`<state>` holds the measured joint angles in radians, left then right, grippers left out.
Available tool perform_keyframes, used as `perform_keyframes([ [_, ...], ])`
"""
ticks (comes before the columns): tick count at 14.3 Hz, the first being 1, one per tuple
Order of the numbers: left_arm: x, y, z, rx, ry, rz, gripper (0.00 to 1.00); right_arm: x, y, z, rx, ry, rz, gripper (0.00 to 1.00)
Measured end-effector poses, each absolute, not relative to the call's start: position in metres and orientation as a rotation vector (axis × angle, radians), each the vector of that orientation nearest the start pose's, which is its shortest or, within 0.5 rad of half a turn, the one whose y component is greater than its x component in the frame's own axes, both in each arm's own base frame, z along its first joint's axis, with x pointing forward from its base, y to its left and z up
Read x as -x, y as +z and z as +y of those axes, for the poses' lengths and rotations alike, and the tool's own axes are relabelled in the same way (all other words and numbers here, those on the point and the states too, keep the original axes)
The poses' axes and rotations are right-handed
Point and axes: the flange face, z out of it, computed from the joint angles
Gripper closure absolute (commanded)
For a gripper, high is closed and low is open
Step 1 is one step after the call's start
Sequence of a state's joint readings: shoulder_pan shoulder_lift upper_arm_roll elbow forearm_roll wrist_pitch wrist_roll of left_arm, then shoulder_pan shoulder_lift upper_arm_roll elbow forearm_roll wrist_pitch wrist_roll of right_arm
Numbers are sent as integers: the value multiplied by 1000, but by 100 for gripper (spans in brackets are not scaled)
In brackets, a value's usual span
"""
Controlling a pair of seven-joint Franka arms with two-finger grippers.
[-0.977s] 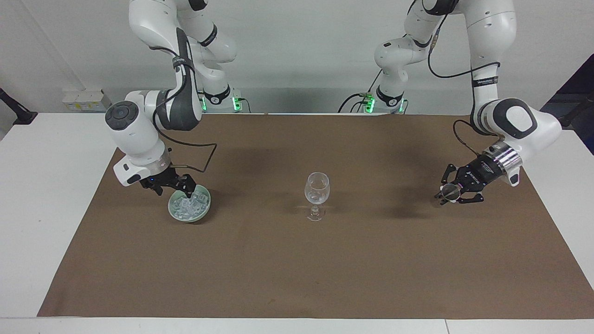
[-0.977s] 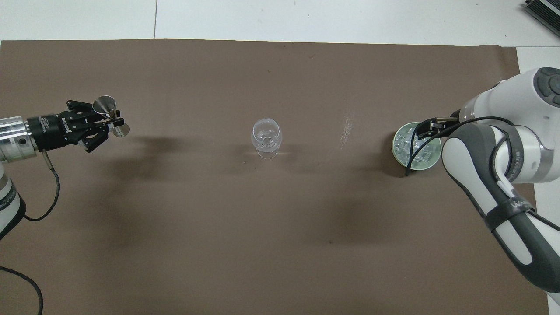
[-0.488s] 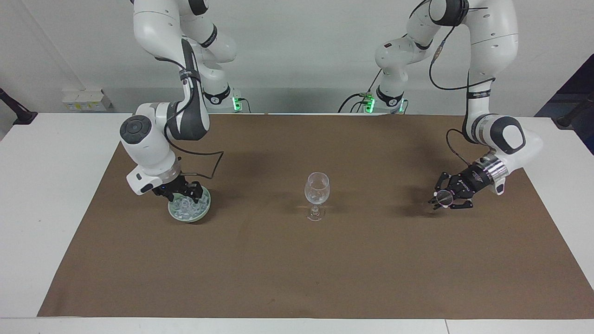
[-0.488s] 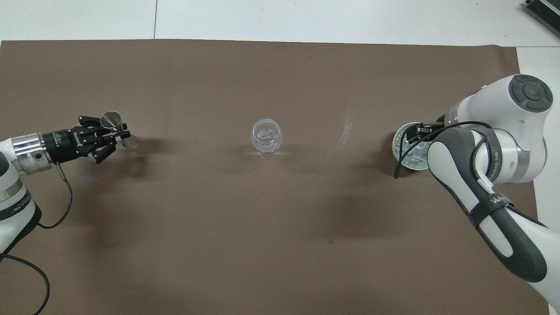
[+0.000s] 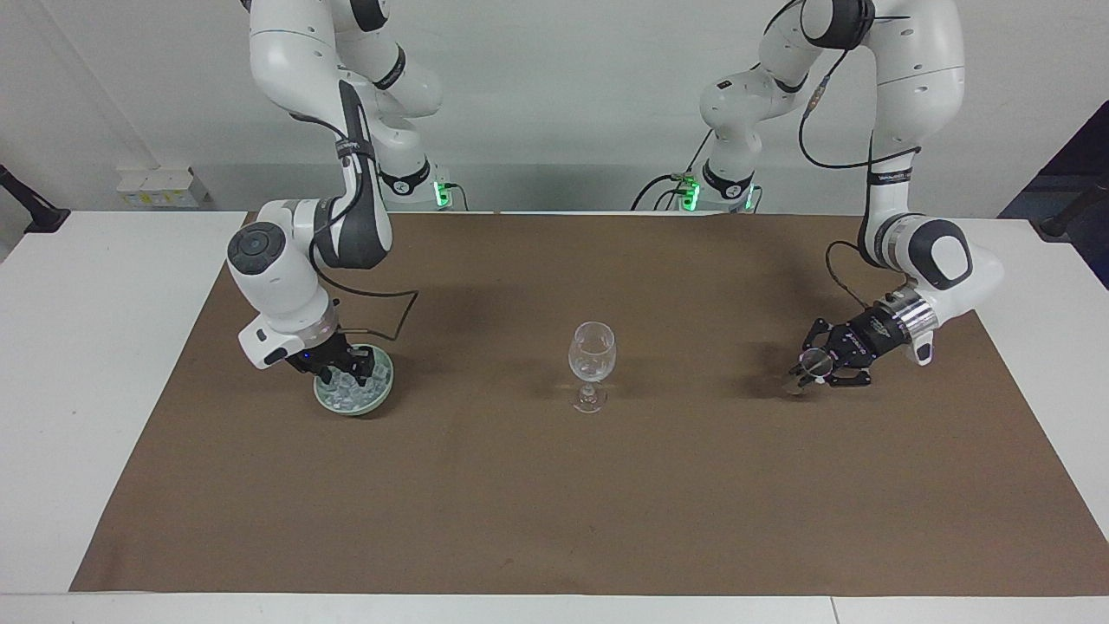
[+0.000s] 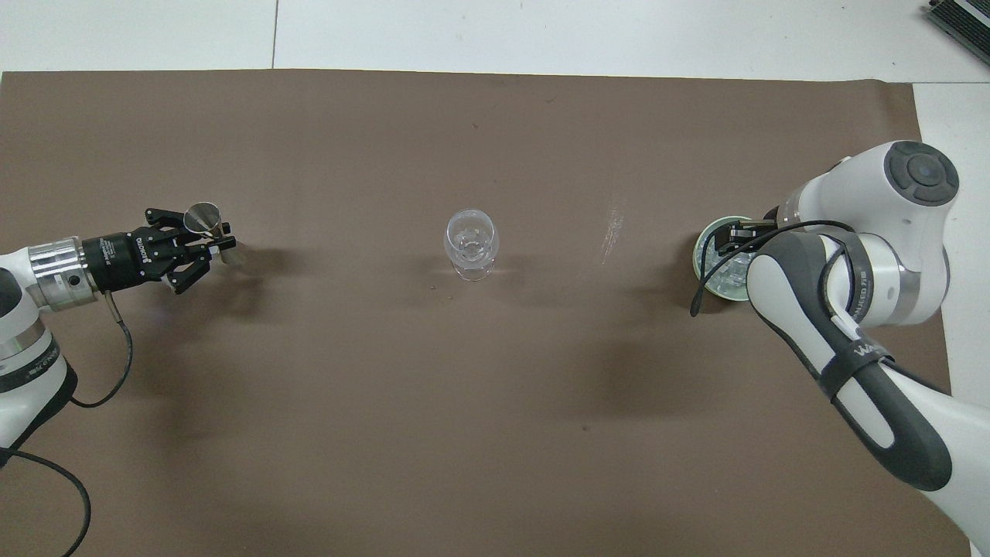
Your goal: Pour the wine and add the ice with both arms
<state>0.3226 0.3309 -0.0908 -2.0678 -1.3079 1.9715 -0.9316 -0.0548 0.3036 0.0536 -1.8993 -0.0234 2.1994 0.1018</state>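
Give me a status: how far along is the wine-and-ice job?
Done: nothing clearly; whether the wine glass holds wine can't be told, and no ice shows in it.
In hand: the left pincer holds a small metal jigger low over the mat; the right pincer is down in the ice in the green bowl.
Left: getting ice into the glass, possibly pouring.
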Motion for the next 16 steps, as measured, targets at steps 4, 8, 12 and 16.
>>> perform_keyframes([
  [4,-566,273,75,-1154,-823,1767,100,-620,344,-3,3141,0,146,100],
  [8,-565,270,78,-1158,-814,1763,100,-623,360,-3,3140,-47,146,100],
  [12,-564,266,81,-1158,-810,1766,100,-627,409,-2,3133,-180,152,100],
  [16,-563,261,82,-1175,-797,1754,100,-621,449,0,3128,-237,163,100],
])
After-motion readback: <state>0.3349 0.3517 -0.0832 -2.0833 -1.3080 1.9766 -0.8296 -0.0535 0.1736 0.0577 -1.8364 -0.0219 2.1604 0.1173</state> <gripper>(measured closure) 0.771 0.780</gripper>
